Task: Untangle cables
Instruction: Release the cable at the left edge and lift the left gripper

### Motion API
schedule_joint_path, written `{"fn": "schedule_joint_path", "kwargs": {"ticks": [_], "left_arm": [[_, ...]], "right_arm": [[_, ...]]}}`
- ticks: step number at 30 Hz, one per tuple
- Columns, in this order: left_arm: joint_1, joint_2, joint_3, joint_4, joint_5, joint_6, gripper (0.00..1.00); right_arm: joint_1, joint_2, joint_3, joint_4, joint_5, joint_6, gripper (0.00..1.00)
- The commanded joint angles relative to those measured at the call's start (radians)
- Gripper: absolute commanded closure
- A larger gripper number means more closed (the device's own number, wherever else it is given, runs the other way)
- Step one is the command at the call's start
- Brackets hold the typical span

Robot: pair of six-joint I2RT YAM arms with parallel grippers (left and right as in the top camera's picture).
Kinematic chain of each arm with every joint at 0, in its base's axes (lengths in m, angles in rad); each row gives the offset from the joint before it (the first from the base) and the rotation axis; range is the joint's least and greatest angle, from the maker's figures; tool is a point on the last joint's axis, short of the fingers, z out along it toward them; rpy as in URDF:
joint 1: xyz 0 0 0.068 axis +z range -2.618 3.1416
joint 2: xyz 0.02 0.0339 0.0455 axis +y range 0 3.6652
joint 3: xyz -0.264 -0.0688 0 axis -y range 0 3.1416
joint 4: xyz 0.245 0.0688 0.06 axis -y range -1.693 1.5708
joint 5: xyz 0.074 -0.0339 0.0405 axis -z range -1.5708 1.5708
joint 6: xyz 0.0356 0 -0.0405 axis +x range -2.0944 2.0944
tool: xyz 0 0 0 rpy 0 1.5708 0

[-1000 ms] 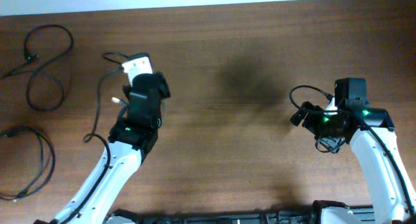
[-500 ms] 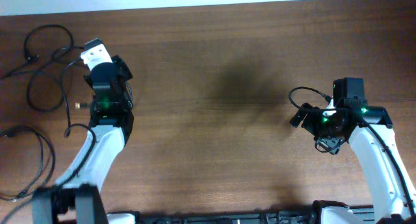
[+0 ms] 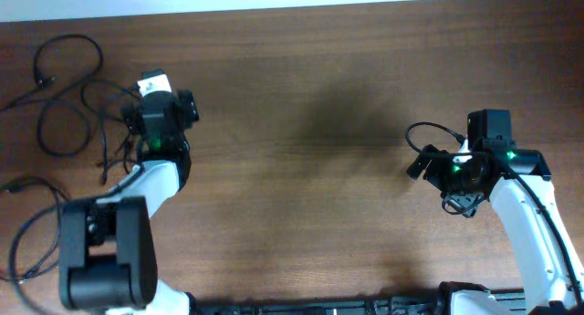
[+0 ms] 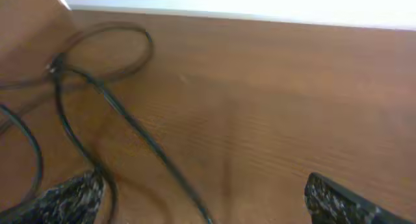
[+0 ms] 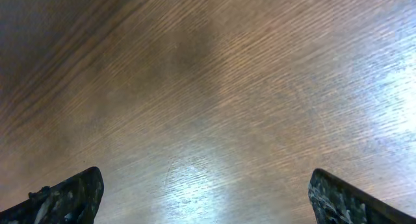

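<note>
Several thin black cables lie at the table's left. One makes loops at the far left (image 3: 68, 39), another curls near the front left (image 3: 36, 216), and a third lies in loose bends (image 3: 102, 146) just left of my left gripper (image 3: 155, 87). In the left wrist view that gripper (image 4: 208, 208) is open wide, and a cable strand (image 4: 140, 136) runs along the table between its fingers without touching either. A cable loop (image 4: 130, 62) lies further ahead. My right gripper (image 3: 465, 173) hangs open over bare wood at the right (image 5: 208, 198), holding nothing.
The wooden table (image 3: 301, 196) ends at a pale far edge (image 3: 301, 3). The right arm's own thicker wire loops (image 3: 429, 128) beside its wrist. The left arm's base (image 3: 105, 260) covers part of the front-left cable.
The left arm swung left, dragging a cable toward the others, then opened its jaws and let it go. The right arm has not moved.
</note>
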State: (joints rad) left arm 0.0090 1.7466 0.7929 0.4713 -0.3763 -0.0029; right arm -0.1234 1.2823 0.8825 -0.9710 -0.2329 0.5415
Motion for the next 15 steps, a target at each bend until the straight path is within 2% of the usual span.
{"fn": "schedule_joint_path", "kwargs": {"ticks": [1, 6, 10, 15], "left_arm": [[0.004, -0.165, 0.005, -0.109, 0.203, 0.008, 0.01], [-0.013, -0.364, 0.005, -0.126, 0.486, 0.008, 0.01], [-0.068, -0.547, 0.005, -0.134, 0.493, 0.008, 0.01], [-0.065, -0.711, 0.005, -0.292, 0.415, 0.008, 0.01]], "right_arm": [[0.005, 0.003, 0.002, -0.002, 0.005, -0.005, 0.01], [0.005, 0.003, 0.002, -0.002, 0.005, -0.005, 0.01], [0.005, 0.003, 0.002, -0.002, 0.005, -0.005, 0.01], [0.005, 0.003, 0.002, -0.002, 0.006, -0.005, 0.01]]}}
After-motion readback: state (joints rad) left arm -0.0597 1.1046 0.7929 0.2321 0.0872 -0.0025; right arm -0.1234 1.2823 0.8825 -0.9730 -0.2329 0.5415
